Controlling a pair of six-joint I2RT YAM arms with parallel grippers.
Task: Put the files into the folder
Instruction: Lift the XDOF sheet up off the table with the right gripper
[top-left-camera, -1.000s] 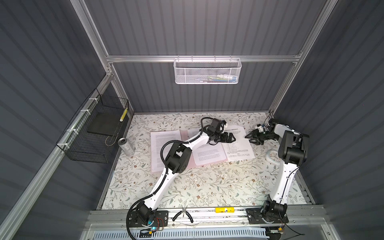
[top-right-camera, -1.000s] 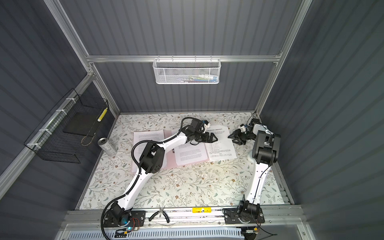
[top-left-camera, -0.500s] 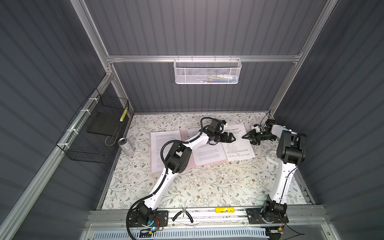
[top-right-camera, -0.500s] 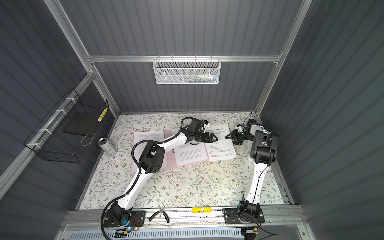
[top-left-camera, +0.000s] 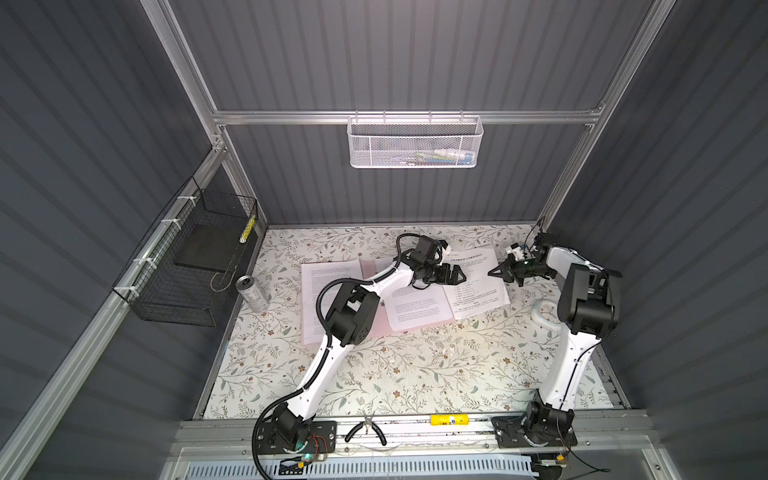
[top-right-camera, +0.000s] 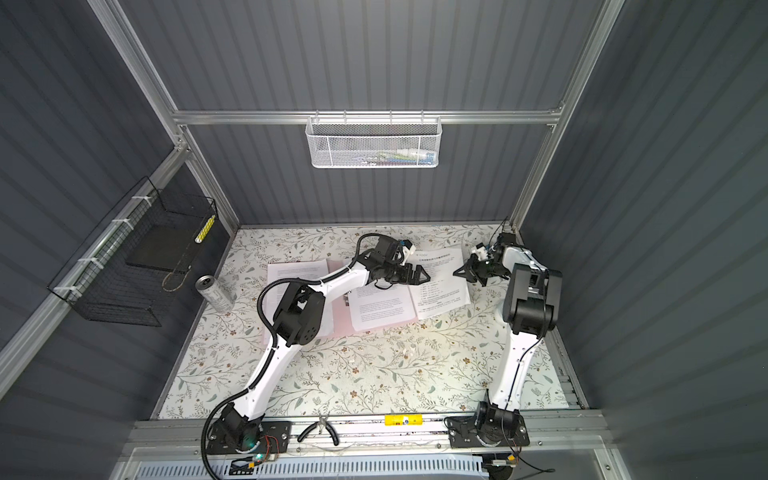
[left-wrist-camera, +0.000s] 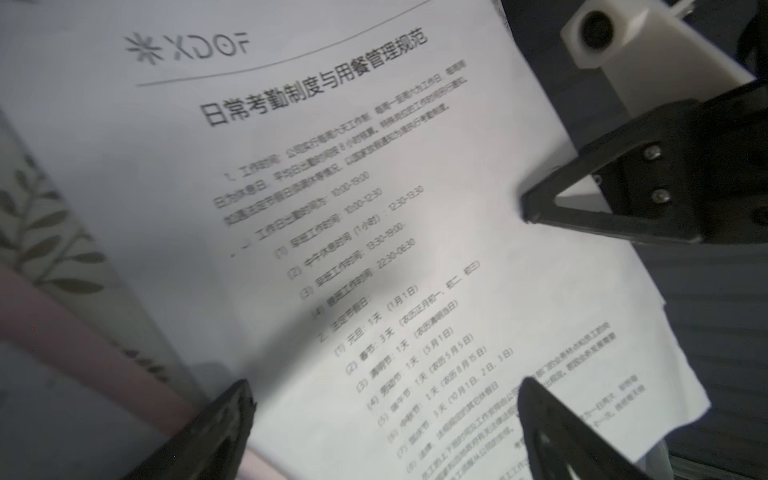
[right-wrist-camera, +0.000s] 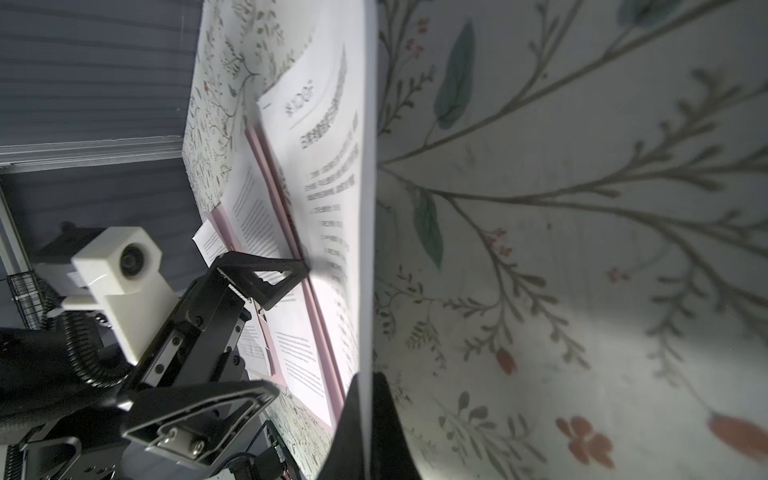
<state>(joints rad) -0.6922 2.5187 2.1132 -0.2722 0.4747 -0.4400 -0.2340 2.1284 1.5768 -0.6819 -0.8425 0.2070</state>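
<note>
The right claw (top-left-camera: 497, 272) is closed on the outer long edge of a printed sheet (top-left-camera: 478, 291), about midway along it; in the right wrist view that edge runs straight between its fingers (right-wrist-camera: 390, 424) and looks raised a little off the surface (top-left-camera: 415, 374); the left claw (top-left-camera: 456, 275) hangs wide open over the sheet's opposite side, its tips facing the right claw, holding nothing; beneath and behind the left claw the pink folder (top-left-camera: 371, 266) lies open and flat, with a second sheet (top-left-camera: 415, 309) on its nearer leaf and a third sheet (top-left-camera: 328, 291) over the farther one; the gripped sheet's inner edge overlaps the folder's nearest edge; behind the right claw the wall (top-left-camera: 623, 187) stands close; toward the arm bases the flowered surface lies broad and open.
</note>
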